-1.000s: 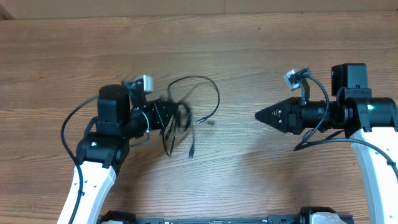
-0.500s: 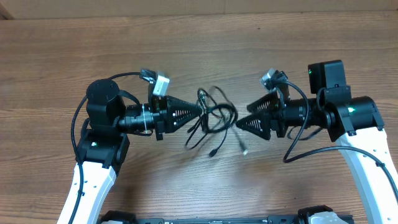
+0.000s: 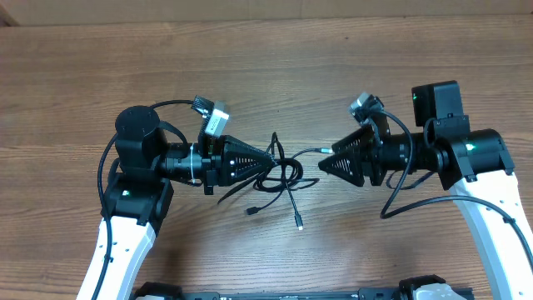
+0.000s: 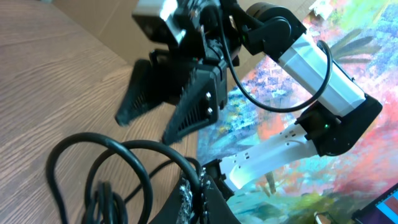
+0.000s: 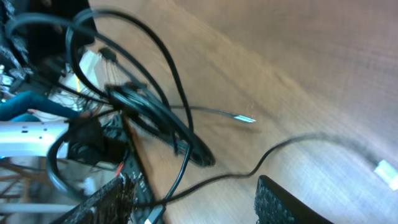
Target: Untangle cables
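Half-parted right tool point(image 3: 322, 165); left tool point(image 3: 273, 160) seemingly clamps cables point(image 3: 286, 176).

Left arm point(image 3: 121, 242), left of the cables point(image 3: 287, 177): white lower link, black cylindrical joint housings, one green light, thick black wire looping along its outer side.
Left gripper point(image 3: 272, 158): black, ribbed triangular fingers tapering toward the cables.
Left wrist camera point(image 3: 212, 112): small silver-grey block.
Right arm point(image 3: 491, 225), right of the cables: white link, black housings, boxy black unit, two green lights, looping black wire.
Right gripper point(image 3: 326, 158): black, ribbed, tapered; rough-textured pads point(image 5: 277, 202).
Right wrist camera point(image 3: 363, 104): silver-grey.
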